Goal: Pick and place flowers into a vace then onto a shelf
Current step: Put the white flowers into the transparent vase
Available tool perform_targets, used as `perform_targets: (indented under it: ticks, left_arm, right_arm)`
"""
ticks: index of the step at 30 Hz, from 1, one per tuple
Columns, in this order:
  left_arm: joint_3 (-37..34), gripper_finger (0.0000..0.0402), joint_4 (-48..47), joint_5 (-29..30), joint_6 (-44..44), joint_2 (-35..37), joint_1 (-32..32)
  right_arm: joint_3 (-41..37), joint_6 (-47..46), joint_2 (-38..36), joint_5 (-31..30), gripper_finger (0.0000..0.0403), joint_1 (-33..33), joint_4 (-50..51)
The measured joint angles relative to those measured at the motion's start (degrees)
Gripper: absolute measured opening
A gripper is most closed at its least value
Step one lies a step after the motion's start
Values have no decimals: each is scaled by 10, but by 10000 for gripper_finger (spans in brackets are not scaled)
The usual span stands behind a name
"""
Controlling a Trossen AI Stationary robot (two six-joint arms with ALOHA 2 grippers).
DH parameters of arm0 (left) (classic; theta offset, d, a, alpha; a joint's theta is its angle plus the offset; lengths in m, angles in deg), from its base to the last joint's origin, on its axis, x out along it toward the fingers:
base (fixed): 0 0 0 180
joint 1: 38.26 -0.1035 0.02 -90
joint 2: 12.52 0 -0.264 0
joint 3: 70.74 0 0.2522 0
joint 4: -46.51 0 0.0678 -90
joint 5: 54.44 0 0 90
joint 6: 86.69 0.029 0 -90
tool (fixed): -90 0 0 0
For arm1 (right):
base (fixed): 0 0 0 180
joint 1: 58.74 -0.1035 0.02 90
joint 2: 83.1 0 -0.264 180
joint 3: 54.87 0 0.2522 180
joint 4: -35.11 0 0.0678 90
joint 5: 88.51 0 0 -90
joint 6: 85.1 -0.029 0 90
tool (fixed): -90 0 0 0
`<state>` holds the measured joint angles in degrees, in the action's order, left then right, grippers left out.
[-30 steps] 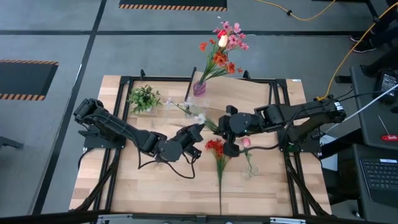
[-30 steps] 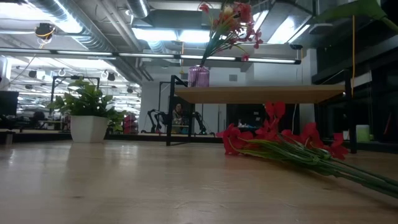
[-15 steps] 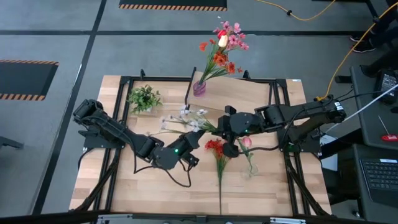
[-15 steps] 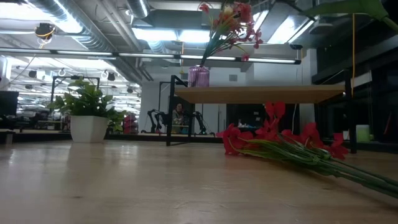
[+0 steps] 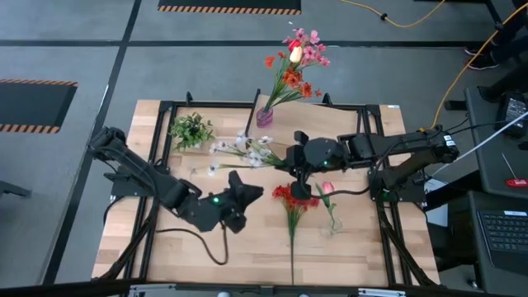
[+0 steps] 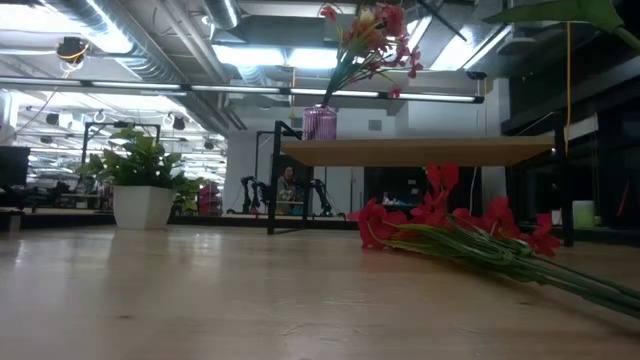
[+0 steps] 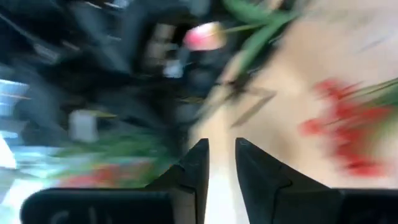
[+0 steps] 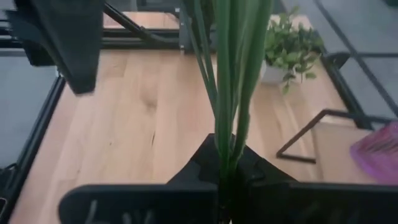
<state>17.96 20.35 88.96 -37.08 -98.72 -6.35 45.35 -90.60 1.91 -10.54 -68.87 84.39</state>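
Here, nearest the front edge of the large light-wood tabletop (image 5: 165,264), a long green-stemmed bunch of red flowers (image 5: 286,195) lies flat, and just beside it lies a single pink tulip on a green stem (image 5: 327,189). My left gripper (image 5: 247,195) hangs over the middle of the table, near the red blooms; in my left wrist view its two dark fingers (image 7: 196,163) stand a small way apart with only bare wood showing between them, so it holds nothing. My right gripper (image 5: 290,162) sits a little farther back, over the centre, and in the right wrist view its jaws are pressed together on the green stems of a spray of white flowers (image 5: 241,150), whose blooms fan out toward the left side of the table. I judge the step in hand is carrying this spray to the vase: I should keep the clamp firm low on the stems, tip them upright, and lower them stems-first into the narrow mouth without knocking the blooms already there. Farther back on the left stands a small bushy green plant in a white pot (image 5: 190,130). Farthest back, on the raised light-wood shelf with thin black legs (image 6: 420,151), the ribbed purple vase (image 5: 264,116) stands upright, holding red, orange, pink and yellow flowers (image 5: 294,59)
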Motion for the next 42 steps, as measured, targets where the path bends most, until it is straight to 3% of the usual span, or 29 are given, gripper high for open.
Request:
perform_targets:
  ticks: [2, 5, 11, 18, 23, 33, 42]
  left_arm:
    - [-6, 62, -58, -67, -104, 17, -14]
    - [-33, 44, -103, -108, -202, 40, -33]
    - [-133, 4, -44, -138, -284, 83, -75]
    - [-296, 1, 146, -157, -292, 133, -123]
    - [-363, 3, 256, -202, -280, 155, -142]
    - [-374, 5, 293, -234, -294, 156, -156]
    - [-374, 3, 311, -233, -315, 156, -156]
  right_arm:
    - [0, 15, 0, 1, 2, 4, -8]
    - [0, 37, -3, 3, 2, 11, -21]
    - [0, 62, -26, 32, 2, 35, -36]
    - [-49, 88, -69, 31, 2, 45, -80]
    - [-93, 86, -140, 26, 2, 46, -105]
    - [-249, 46, -293, 24, 2, -20, -214]
    - [-268, 60, -374, -86, 2, -142, -227]
